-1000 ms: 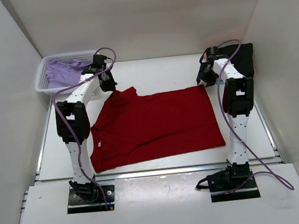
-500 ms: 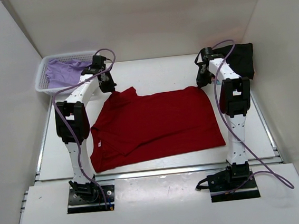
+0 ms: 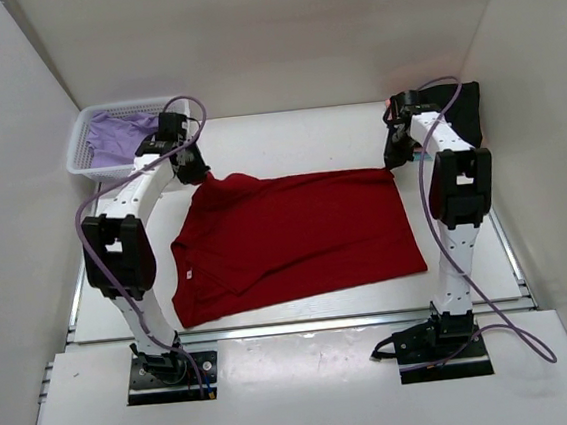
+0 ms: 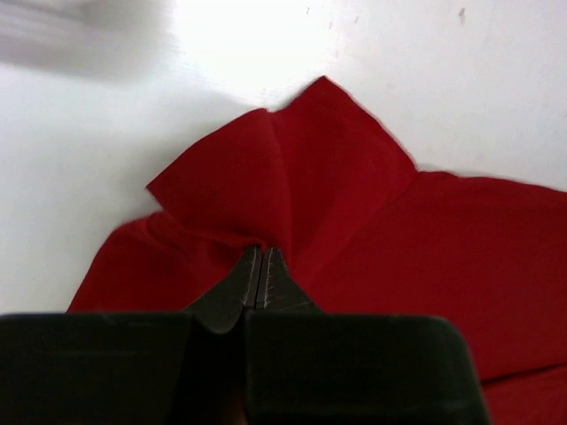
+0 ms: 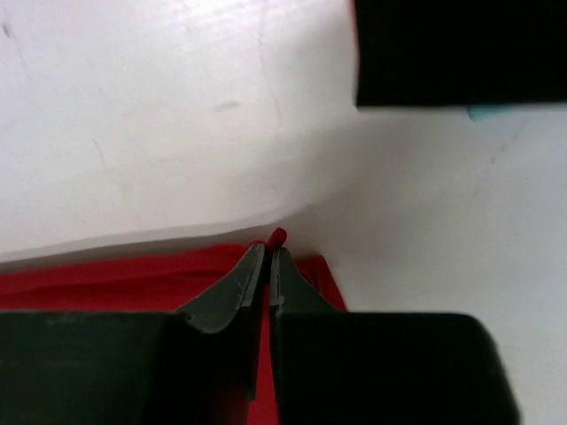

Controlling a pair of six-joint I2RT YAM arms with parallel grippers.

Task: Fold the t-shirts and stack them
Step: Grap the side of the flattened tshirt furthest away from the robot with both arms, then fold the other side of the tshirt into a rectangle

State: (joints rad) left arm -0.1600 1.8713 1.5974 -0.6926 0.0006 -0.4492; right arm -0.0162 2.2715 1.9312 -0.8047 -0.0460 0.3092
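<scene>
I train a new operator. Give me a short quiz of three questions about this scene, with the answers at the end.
1. True or false: the left gripper and the right gripper are each shut on an edge of the red shirt.
2. What lies in the basket? A. a lavender shirt B. a towel C. a bottle
3. Where in the top view is the black shirt?

Key
1. True. Both pairs of jaws are closed with red cloth at their tips.
2. A.
3. Far right, just beyond the right gripper.
</scene>
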